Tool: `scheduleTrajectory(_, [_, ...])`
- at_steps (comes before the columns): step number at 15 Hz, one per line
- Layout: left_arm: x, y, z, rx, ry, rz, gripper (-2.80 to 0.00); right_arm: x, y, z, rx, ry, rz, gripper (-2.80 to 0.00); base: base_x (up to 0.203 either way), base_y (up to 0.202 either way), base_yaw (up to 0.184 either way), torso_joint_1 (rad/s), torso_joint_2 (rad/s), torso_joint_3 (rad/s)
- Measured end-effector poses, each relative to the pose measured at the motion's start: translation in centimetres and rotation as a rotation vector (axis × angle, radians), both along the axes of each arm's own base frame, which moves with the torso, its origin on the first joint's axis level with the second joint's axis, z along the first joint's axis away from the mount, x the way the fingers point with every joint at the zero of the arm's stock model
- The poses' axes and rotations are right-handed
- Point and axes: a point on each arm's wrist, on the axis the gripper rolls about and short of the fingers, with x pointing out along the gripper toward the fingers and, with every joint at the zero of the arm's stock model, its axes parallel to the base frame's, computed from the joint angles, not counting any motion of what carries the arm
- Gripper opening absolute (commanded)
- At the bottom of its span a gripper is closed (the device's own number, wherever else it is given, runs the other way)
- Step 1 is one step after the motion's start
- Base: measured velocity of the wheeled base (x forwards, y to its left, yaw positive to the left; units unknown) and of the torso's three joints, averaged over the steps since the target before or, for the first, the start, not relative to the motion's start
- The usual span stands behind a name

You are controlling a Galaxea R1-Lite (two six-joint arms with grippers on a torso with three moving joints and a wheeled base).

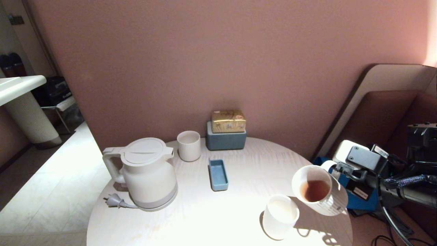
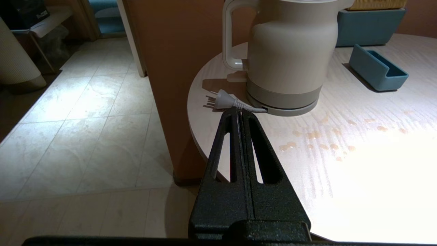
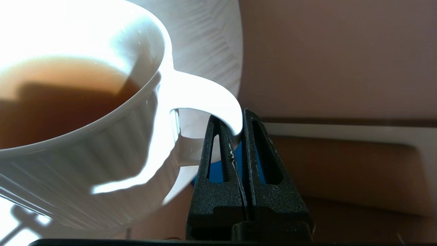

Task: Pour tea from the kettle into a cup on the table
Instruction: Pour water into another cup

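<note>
Right now the cup [image 1: 315,189] is hanging tilted over the right edge of the tabletop [image 1: 245,171], its mouth turning toward the camera and brown tea [image 1: 314,190] pooling in its bottom. The right gripper [image 3: 239,126] is pinching the cup's small loop handle [image 3: 205,99]; its black fingers [image 3: 218,153] are standing almost together, with only the handle's thin wall between them. Just beside the cup, toward the front of the tabletop, a smooth white cup [image 1: 280,216] is standing upright, apart from it.

Well away on the left side, the kettle [image 1: 146,172] is sitting on its grey base [image 1: 160,204] with the lid closed and the handle pointing left, its plug [image 1: 114,201] lying loose on the tabletop. Behind it a handleless ribbed cup [image 1: 188,145] is standing upright, and near the wall a gold box [image 1: 228,121] is resting on a blue-grey box [image 1: 226,140]. A small blue tray [image 1: 218,174] is lying between the kettle and the held cup. Small drops of liquid [image 2: 324,140] are dotting the tabletop in front of the kettle.

The left gripper [image 2: 241,114] is hovering off the tabletop's left edge, pointing toward the plug, its fingers pressed together on nothing.
</note>
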Motion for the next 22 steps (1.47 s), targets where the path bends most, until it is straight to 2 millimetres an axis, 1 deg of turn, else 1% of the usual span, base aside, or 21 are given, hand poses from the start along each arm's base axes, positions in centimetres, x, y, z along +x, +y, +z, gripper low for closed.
scheduleTrajectory(5, [0.0, 0.0, 0.0, 0.0, 0.0, -0.001, -2.8, 0.5, 0.3, 0.6, -0.086, -0.038, 0.025, -2.8, 0.0, 0.0, 0.0, 0.0, 0.0, 0.0])
scheduleTrajectory(10, [0.0, 0.0, 0.0, 0.0, 0.0, 0.0, -2.8, 0.7, 1.5, 1.5, -0.133, -0.078, 0.054, -2.8, 0.0, 0.0, 0.0, 0.0, 0.0, 0.0])
scheduleTrajectory(16, [0.0, 0.0, 0.0, 0.0, -0.001, 0.0, -2.8, 0.5, 2.7, 1.6, -0.184, -0.096, 0.092, -2.8, 0.0, 0.0, 0.0, 0.0, 0.0, 0.0])
scheduleTrajectory(22, [0.0, 0.0, 0.0, 0.0, 0.0, 0.0, -2.8, 0.3, 3.0, 1.7, -0.206, -0.106, 0.114, -2.8, 0.0, 0.0, 0.0, 0.0, 0.0, 0.0])
